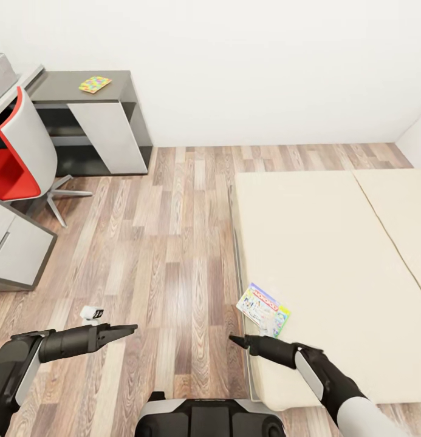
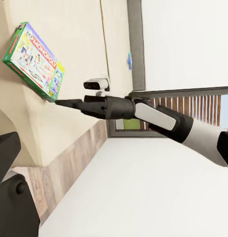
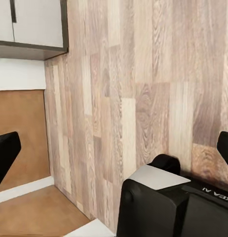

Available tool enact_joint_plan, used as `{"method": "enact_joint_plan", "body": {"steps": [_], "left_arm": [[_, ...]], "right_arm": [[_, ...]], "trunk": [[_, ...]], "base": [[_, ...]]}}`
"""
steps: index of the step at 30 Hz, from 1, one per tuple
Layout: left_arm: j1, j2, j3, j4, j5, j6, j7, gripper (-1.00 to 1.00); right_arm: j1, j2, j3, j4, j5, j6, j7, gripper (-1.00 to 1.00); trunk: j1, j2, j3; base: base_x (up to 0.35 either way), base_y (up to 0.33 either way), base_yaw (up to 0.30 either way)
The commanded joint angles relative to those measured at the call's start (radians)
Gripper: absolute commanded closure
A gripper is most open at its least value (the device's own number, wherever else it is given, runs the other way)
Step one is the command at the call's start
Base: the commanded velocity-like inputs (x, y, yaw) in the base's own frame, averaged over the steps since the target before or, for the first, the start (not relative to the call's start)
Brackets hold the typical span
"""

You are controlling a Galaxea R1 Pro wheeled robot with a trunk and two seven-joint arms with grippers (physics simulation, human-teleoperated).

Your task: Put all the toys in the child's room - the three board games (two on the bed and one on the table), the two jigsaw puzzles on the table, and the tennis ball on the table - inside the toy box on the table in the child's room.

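Monopoly board game (image 1: pixel 263 309) flat on the cream bed (image 1: pixel 332 255), at the near left edge, close to the mattress corner nearest the robot; also seen in the left wrist view (image 2: pixel 34 60) as a green-sided box. Jigsaw puzzle (image 1: pixel 95 84) on the dark tabletop (image 1: pixel 64 85) in the far left corner of the room, near its middle. Red and grey chair (image 1: pixel 19 152) beside that counter. Left gripper (image 1: pixel 122 331) over the wood floor (image 1: pixel 174 243), fingers wide open, empty. Right gripper (image 1: pixel 239 341) just short of the game box, likewise wide open, holding nothing, not touching the box.
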Motion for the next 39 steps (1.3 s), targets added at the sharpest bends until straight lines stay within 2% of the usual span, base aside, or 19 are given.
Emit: {"method": "enact_joint_plan", "body": {"steps": [1,5,14,19,24,39], "left_arm": [[0.0,0.001,0.0,0.0,-0.001,0.011,-0.004,-1.0],[0.0,0.003,0.0,0.001,-0.002,0.011,-0.004,-1.0],[0.0,0.008,0.001,0.024,-0.004,0.012,-0.004,-1.0],[-0.001,0.04,0.006,0.071,-0.005,-0.004,-0.004,-1.0],[-0.002,0.053,0.009,0.112,-0.007,-0.05,-0.004,-1.0],[-0.005,0.053,0.009,0.136,-0.008,-0.069,-0.004,-1.0]], "right_arm": [[0.016,-0.001,0.004,-0.01,-0.011,0.002,0.022,-1.0],[0.047,0.0,0.004,-0.028,-0.011,-0.009,0.058,-1.0],[0.073,0.0,0.004,-0.038,-0.012,-0.012,0.07,-1.0],[0.087,0.0,0.003,-0.039,-0.012,-0.013,0.071,-1.0],[0.091,0.001,0.003,-0.038,-0.012,-0.014,0.069,-1.0],[0.092,0.003,0.002,-0.042,-0.012,-0.015,0.068,-1.0]], "trunk": [[0.001,-0.001,0.001],[0.001,-0.001,0.007],[0.001,-0.001,0.022],[0.001,-0.001,0.03],[0.001,-0.001,0.038],[0.001,-0.001,0.063]], "base": [[0.0,0.0,0.0],[0.0,0.0,0.0],[0.0,0.0,0.0],[0.0,0.0,0.0],[0.0,0.0,0.0],[0.0,0.0,0.0]]}}
